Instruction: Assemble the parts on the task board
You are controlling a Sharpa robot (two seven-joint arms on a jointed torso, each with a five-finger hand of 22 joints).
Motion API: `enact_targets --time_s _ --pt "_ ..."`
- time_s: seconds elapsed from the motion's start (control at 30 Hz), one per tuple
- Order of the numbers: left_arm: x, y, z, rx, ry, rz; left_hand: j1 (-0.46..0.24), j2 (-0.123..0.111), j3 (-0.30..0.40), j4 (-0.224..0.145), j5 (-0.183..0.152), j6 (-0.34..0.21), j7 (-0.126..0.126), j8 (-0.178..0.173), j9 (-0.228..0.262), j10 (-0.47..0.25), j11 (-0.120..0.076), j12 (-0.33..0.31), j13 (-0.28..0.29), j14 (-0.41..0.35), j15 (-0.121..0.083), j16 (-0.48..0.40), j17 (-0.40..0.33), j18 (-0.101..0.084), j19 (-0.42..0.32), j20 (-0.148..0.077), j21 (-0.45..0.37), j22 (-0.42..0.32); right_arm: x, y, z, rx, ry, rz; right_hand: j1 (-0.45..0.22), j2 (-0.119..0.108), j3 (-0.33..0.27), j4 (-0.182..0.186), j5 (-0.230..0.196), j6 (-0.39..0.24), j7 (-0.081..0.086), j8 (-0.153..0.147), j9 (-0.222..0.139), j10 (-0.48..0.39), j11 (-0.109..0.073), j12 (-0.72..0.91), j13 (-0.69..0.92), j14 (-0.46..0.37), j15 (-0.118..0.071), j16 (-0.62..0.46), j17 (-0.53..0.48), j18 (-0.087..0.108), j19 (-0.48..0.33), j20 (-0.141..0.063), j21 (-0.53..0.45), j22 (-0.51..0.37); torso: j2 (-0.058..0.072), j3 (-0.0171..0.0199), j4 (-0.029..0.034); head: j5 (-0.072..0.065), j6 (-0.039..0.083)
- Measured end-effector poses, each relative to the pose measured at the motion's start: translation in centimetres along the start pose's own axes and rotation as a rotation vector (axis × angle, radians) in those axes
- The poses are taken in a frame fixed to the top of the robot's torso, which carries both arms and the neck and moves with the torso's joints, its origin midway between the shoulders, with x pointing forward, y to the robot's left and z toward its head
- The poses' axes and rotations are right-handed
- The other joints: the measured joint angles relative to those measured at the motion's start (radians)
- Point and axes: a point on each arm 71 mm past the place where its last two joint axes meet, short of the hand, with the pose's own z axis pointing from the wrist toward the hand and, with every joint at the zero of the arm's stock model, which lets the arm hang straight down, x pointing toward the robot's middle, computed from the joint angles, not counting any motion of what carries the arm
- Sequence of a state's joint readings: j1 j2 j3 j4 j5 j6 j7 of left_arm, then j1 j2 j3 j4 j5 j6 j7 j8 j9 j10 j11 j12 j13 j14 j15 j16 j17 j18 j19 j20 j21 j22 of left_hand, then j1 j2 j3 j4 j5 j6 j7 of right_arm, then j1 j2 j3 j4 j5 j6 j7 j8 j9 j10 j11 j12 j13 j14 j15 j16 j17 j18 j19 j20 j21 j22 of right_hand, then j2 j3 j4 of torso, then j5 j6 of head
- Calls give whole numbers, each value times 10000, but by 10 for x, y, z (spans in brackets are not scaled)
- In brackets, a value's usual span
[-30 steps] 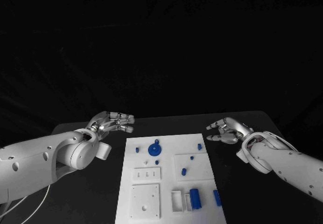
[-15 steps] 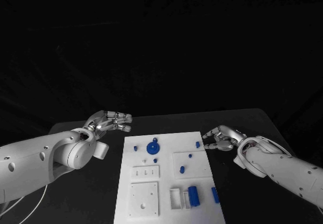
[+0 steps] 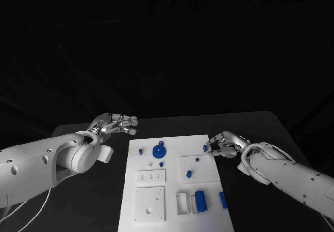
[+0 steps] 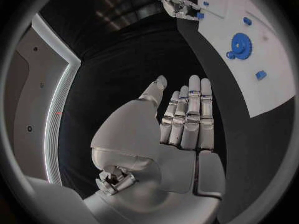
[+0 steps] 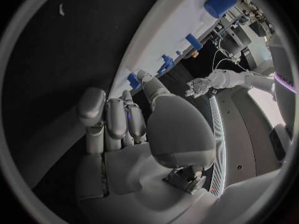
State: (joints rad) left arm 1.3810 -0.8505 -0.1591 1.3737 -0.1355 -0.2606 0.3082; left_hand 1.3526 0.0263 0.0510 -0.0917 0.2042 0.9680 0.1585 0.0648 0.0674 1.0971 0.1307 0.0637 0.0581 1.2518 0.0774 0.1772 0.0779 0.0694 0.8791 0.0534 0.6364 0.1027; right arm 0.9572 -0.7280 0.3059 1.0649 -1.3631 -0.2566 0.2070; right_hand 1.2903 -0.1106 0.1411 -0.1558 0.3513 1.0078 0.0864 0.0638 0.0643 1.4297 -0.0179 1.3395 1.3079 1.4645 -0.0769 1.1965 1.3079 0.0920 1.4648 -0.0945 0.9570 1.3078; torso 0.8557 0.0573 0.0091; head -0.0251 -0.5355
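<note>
1. Head view gives us the white task board (image 3: 174, 193) lying mid-table, lengthwise away from the robot.
2. We see the left hand (image 3: 115, 124) held above the bare table beyond the board's far left corner, fingers straight and close together, holding nothing.
3. We find the right hand (image 3: 226, 145) at the board's right edge, fingers curled toward a small blue peg (image 3: 205, 148); whether it grips the peg we cannot tell.
4. We note a blue gear (image 3: 159, 152) lying near the board's far end.

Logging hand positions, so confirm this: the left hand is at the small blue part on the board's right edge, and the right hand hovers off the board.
Wrong hands. The head view shows the right hand at the small blue part on the task board; the left hand hovers off it.
</note>
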Motion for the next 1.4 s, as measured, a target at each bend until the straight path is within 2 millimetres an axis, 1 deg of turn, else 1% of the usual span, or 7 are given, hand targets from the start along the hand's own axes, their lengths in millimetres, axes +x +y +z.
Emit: enact_targets --time_s 0.2,0.43,0.67,0.87,1.0,1.13,1.4 --pt "0 0 0 0 16 0 0 0 0 0 0 0 0 0 0 0 0 0 0 0 0 0 0 0 0 0 0 1 4 0 1 33 31 -13 0 0 47 47 -80 0 0 0 0 0 0 -39 -1 0 1 0 -1 1 0 0 0 -1 -2 0 -15 18 -17" --pt "1 0 0 1 30 3 0 0 0 0 0 0 0 0 0 0 0 0 0 0 -1 0 1 1 -36 36 0 -9 6 0 4 108 3 -33 -26 26 328 20 -191 1 0 0 -1 -38 -37 -129 -1 -1 2 -105 -1 1 0 1 -109 -1 -5 -3 -11 19 -19" --pt "1 0 0 10 42 3 0 0 0 0 0 0 0 0 0 0 0 0 0 1 -1 0 1 0 -36 36 0 -9 9 1 6 164 -29 -35 -43 43 335 24 -191 1 0 0 -1 -38 -37 -129 -1 -1 3 -105 -2 0 0 1 -109 -2 -7 -3 -2 4 -6" --pt "2 0 0 14 49 4 0 0 0 0 0 0 0 0 0 0 0 0 -1 1 -1 0 1 0 -36 36 0 -8 11 3 8 158 -49 -16 -42 42 402 13 -191 1 0 0 -1 -38 -37 -129 -2 -2 4 -105 -2 1 0 1 -109 -3 -7 -3 -5 53 -21" --pt "2 0 0 16 58 3 0 0 0 0 0 0 0 0 0 0 0 0 -1 1 -1 0 1 0 -36 36 0 -8 12 4 9 146 -56 -5 -94 94 402 13 -191 1 0 0 -1 -38 -37 -193 -2 -2 4 -105 -3 1 0 1 -176 -3 -7 -3 -5 69 -22" --pt "3 0 1 19 70 2 0 0 0 0 0 0 0 0 0 0 0 0 -1 1 -1 0 2 0 -36 36 0 -8 14 6 10 136 -53 13 -94 94 430 -15 -232 1 0 0 -1 -38 -36 -194 -2 -2 4 -144 -3 1 0 1 -176 -3 -7 -3 -7 100 -5" --pt "3 0 1 19 86 -1 0 0 0 0 0 0 0 0 0 0 0 0 -1 1 -1 0 2 1 -36 36 0 -7 15 7 11 123 -42 34 -99 99 458 -44 -231 1 0 0 -1 -38 -36 -194 -2 -2 5 -144 -4 1 0 1 -176 -3 -8 12 -17 123 -23"
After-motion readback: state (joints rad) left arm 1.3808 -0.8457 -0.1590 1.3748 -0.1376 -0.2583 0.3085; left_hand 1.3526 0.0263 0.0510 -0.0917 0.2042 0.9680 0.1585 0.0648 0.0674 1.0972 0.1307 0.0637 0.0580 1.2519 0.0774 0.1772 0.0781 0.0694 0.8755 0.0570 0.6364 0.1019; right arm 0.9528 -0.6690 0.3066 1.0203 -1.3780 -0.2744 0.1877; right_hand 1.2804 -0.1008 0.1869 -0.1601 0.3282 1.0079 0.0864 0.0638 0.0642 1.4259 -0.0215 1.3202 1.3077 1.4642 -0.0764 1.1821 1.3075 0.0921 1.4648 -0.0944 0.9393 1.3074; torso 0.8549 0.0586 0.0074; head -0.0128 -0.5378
